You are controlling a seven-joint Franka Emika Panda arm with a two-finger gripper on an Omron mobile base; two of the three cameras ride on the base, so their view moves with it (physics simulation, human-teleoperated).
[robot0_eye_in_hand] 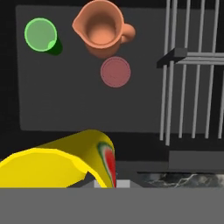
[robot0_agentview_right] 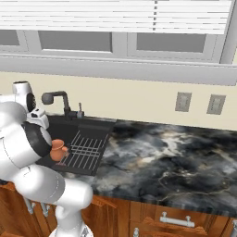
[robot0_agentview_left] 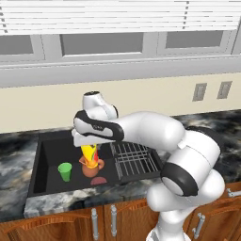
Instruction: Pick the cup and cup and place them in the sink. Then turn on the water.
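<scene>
My gripper (robot0_agentview_left: 89,144) hangs over the middle of the black sink (robot0_agentview_left: 47,157), shut on the yellow cup (robot0_agentview_left: 90,152) with the orange-red pattern. In the hand view this cup (robot0_eye_in_hand: 57,162) lies tilted across the bottom and the fingertips show at its wall. The green cup (robot0_agentview_left: 65,171) stands upright on the sink floor at the left, and the hand view looks down into its open top (robot0_eye_in_hand: 40,35). The black faucet (robot0_agentview_right: 55,97) rises behind the basin with no stream under it.
A terracotta jug (robot0_agentview_left: 92,167) stands on the sink floor just below the held cup, beside a reddish drain disc (robot0_eye_in_hand: 115,72). A wire rack (robot0_agentview_left: 134,158) fills the sink's right part. Marble counter (robot0_agentview_right: 176,157) stretches to the right.
</scene>
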